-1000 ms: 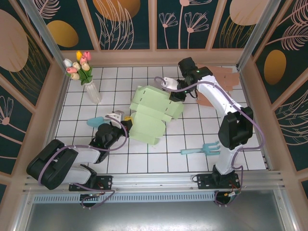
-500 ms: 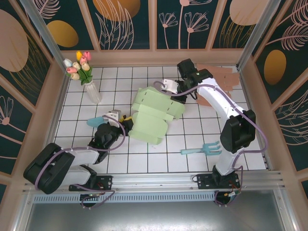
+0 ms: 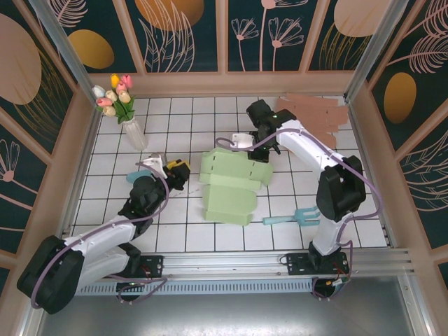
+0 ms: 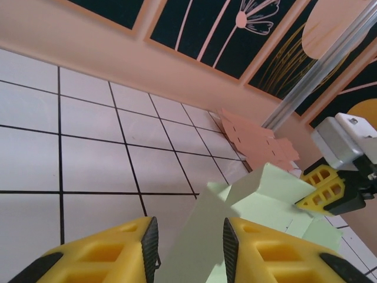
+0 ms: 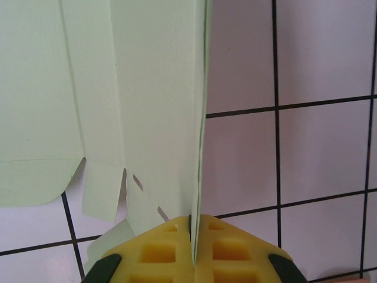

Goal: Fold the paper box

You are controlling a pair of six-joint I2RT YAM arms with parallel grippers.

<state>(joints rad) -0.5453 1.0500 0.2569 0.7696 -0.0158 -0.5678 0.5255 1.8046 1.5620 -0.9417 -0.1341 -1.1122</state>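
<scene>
Green paper box [image 3: 227, 196] lies half folded on the desk [image 3: 175, 231]. Right tool [image 5: 191, 247] pinches its far edge; left tool [image 4: 189, 247] hangs spread nearby. Next, it should grip the left side.

Matt pale-green paper box [image 3: 234, 185] on glossy white tiled table [image 3: 210, 119].
</scene>
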